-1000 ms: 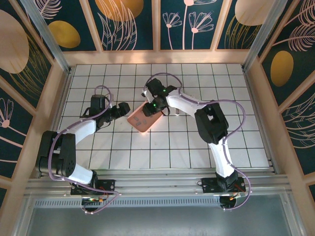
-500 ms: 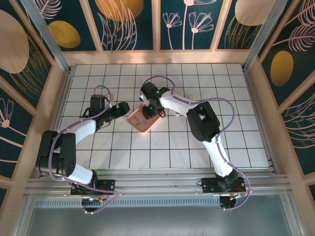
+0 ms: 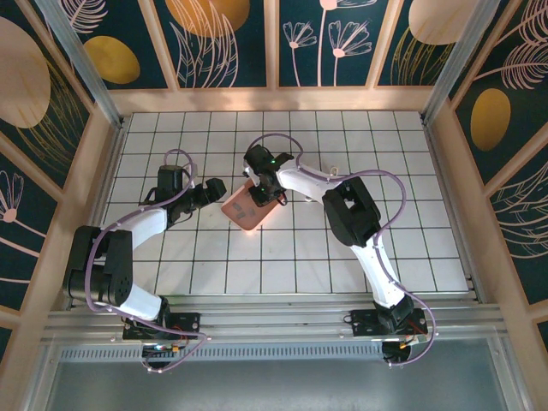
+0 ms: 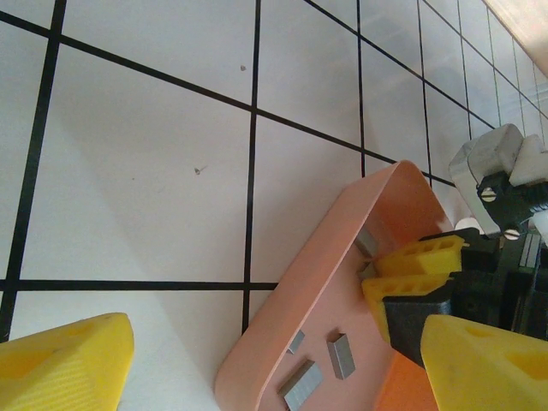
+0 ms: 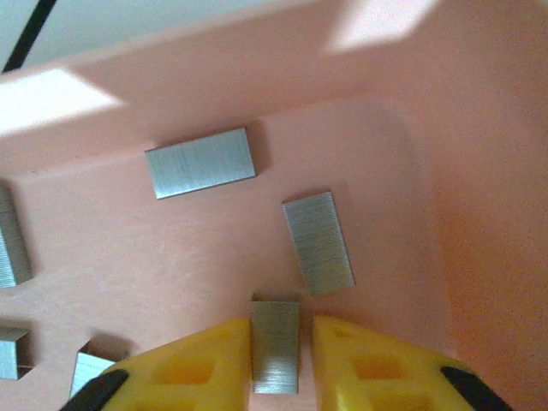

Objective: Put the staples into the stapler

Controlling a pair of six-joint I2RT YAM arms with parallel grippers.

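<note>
**A:** Where are the staples (image 4: 301,387) at this moment?

**B:** They lie loose in the pink tray (image 3: 242,214), which sits on the tiled table (image 3: 342,257). The right gripper (image 5: 281,360) is down inside the tray, close to one rounded corner. Its jaws are closing on one strip (image 5: 275,312), with a yellow pad on each long side.

**A:** Will this be a good hold?

**B:** I judge it fair but shallow. The pads (image 5: 205,364) will take only one end of the strip and the other end stands out free. A thin shadow runs along one side, so the pinch is not yet tight.

**A:** Then how should it lift?

**B:** Straight up, slowly and without any twist. The neighbour strip (image 5: 318,242) lies just beside, and the tray wall is near on the same side. A sideways pull could push that strip or move the tray.

**A:** And the left gripper (image 3: 216,190)?

**B:** Its jaws stand wide apart at the tray's edge and hold nothing. I think it could steady the rim if the tray slides.
</note>
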